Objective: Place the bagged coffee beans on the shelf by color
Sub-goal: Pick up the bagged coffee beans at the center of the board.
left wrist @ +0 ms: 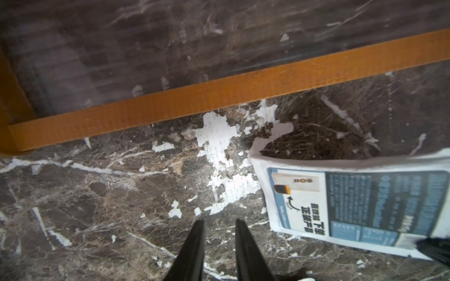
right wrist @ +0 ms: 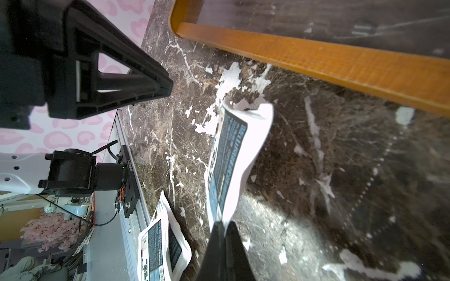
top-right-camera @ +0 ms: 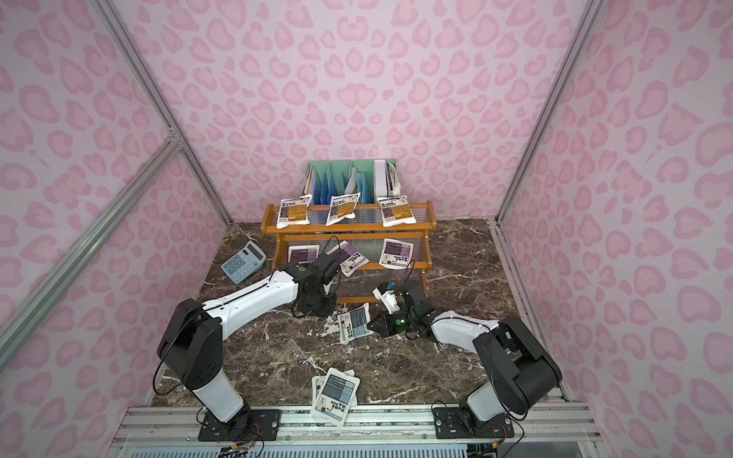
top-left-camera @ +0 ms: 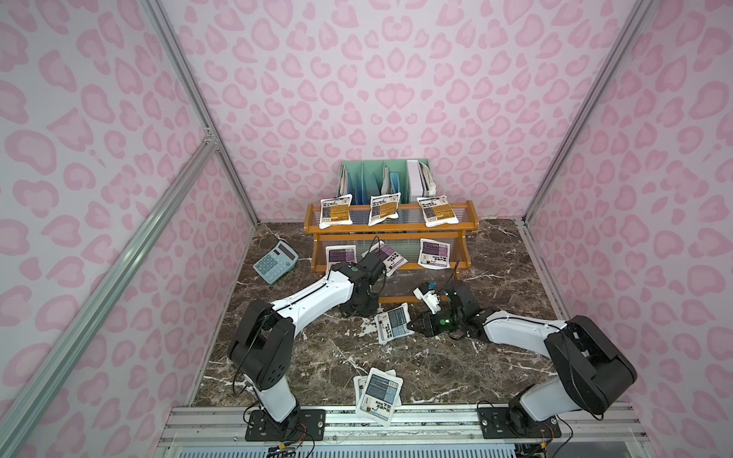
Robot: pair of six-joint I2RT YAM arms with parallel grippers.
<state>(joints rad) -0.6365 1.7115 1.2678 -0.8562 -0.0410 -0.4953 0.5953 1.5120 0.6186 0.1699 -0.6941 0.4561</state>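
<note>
The orange-brown shelf (top-left-camera: 396, 229) (top-right-camera: 349, 227) stands at the back. Three yellow-orange bagged coffee beans (top-left-camera: 335, 210) lie on its top tier, three purple ones (top-left-camera: 434, 253) on the middle tier. A grey-blue pouch (top-left-camera: 392, 323) (top-right-camera: 354, 322) (left wrist: 353, 204) (right wrist: 229, 158) hangs just above the marble in front of the shelf's lowest rail (left wrist: 219, 97) (right wrist: 316, 60). My right gripper (top-left-camera: 410, 326) (right wrist: 222, 222) is shut on its edge. My left gripper (top-left-camera: 359, 309) (left wrist: 219, 222) points down beside that pouch, jaws slightly open and holding nothing. Two grey-blue pouches (top-left-camera: 378, 394) (right wrist: 160, 248) are stacked at the table's front edge.
A light-blue calculator (top-left-camera: 275, 261) lies left of the shelf. A mint-green file rack (top-left-camera: 382, 178) stands behind it against the back wall. Pink patterned walls close in three sides, and a metal rail (top-left-camera: 396, 420) runs along the front.
</note>
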